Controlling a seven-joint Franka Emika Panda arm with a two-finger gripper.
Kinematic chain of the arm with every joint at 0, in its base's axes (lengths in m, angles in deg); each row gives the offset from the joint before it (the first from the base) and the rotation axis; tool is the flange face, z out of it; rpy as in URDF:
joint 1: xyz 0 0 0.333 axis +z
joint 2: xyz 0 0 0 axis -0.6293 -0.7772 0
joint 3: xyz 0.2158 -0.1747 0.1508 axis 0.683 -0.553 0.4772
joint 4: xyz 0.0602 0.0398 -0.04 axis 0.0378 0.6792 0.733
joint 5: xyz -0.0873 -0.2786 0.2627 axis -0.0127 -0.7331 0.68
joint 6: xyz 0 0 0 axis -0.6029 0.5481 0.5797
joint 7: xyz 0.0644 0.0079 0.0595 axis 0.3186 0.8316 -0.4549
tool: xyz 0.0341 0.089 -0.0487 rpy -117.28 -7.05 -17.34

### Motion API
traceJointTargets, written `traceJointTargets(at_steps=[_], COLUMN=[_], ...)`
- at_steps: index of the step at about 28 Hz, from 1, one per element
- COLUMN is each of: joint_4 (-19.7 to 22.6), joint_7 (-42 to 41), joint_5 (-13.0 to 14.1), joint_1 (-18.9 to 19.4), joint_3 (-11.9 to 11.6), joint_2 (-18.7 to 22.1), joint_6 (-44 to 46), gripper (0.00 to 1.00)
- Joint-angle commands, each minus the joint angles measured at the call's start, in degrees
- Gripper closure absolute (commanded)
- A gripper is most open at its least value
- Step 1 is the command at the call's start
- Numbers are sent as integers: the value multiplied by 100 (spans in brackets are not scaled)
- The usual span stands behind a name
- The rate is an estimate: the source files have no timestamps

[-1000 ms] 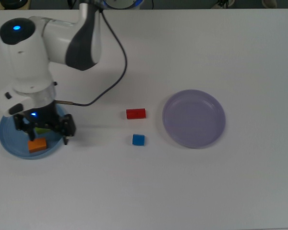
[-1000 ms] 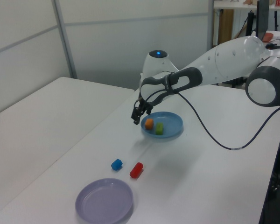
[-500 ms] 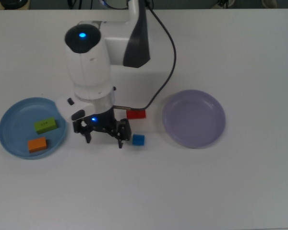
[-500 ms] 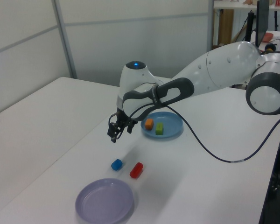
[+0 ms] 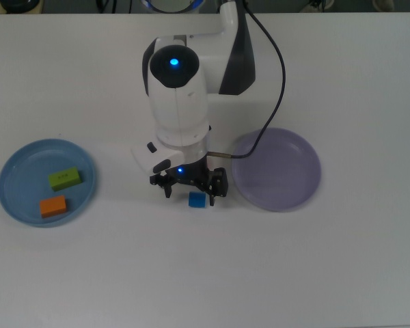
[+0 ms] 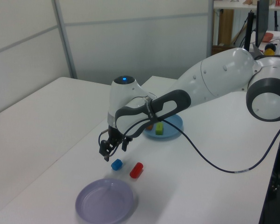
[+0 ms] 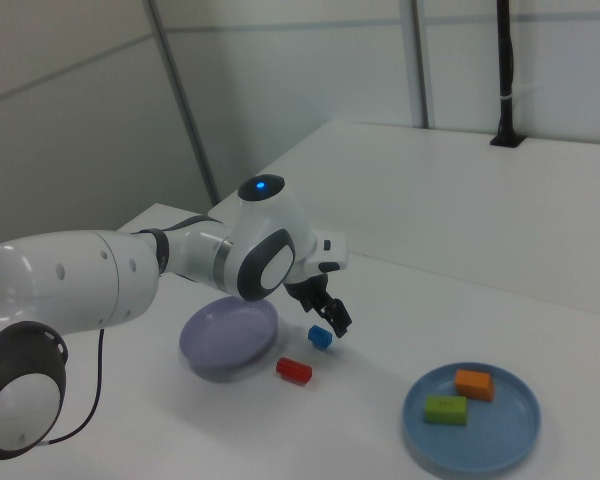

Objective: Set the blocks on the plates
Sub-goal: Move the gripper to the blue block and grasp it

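Plates first: the lavender plate (image 5: 277,169) lies bare at the top view's right, the light blue plate (image 5: 14,205) well apart at the top view's left, holding the green block (image 5: 65,179) and orange block (image 5: 53,206). The claw (image 5: 189,186) hangs released, holding nothing, directly above the table between them. The blue block (image 5: 197,199) sits just below the fingertips, a short descent away. The red block (image 6: 136,170) lies just beside it. Judgement: the lavender plate is nearer, with open table all round.
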Motion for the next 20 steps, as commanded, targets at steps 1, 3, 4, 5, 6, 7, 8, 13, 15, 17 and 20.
traceJointTargets(at_steps=[1, 3, 4, 5, 6, 7, 8, 13, 15, 17, 20], joint_4=[93, 93, 93, 93, 93, 93, 102, 128, 128, 128, 120], joint_7=[129, 129, 129, 129, 129, 129, 129, 120, 120, 120, 137], joint_5=[-147, -182, -225, -287, -348, -392, -410, -454, -498, -498, -490], joint_1=[65, 83, 83, 91, 91, 100, 126, 232, 250, 250, 250], joint_3=[-55, -55, -55, -55, -55, -55, -55, -55, -55, -55, -55], joint_2=[71, 36, 10, -8, -25, -26, -34, -113, -114, -114, -105], joint_6=[153, 153, 153, 153, 153, 153, 153, 153, 153, 153, 153], gripper=[0, 2, 4, 5, 7, 8, 11, 18, 33, 53, 85])
